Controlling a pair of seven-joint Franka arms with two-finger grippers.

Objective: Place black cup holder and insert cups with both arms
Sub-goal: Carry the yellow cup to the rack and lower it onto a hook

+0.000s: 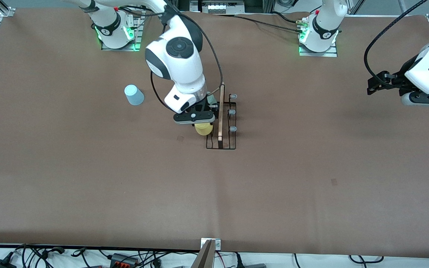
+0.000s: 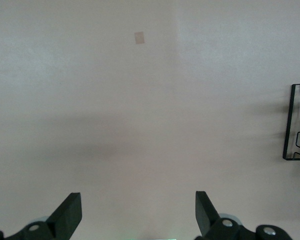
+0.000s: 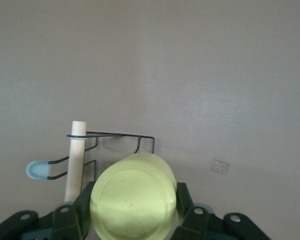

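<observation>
The holder point(image 1: 222, 123) is already set on the counter point(image 1: 311, 178), about midway between the two arms' ends, so the placing step can be judged done. Part of a pale green cup point(image 1: 211, 99) is seen at the holder's end nearest the bases, mostly hidden by the right arm; whether it sits on a peg cannot be told. The yellow cup point(image 1: 203, 128) is gripped in the right claw point(image 1: 194, 118), whose fingers are clenched on its sides, and it is held just beside the wooden rod point(image 1: 221, 111), on the side toward the right arm's end; in the right wrist view its flat bottom faces the camera. It is judged to be mid-insertion, not yet let go. The blue cup point(image 1: 134, 95) lies untouched on the counter, mouth down, well apart from the holder toward the right arm's end. That cup is what is left, once the yellow one is seated.

The left claw point(image 2: 138, 215) hangs over bare counter at the left arm's end, fingers spread wide and holding nothing; that arm waits.

The holder is seen as a thin black wire frame on a rectangular base, with the light rod along its top and grey-blue peg tips point(image 1: 232, 111) standing free on the side toward the left arm.
</observation>
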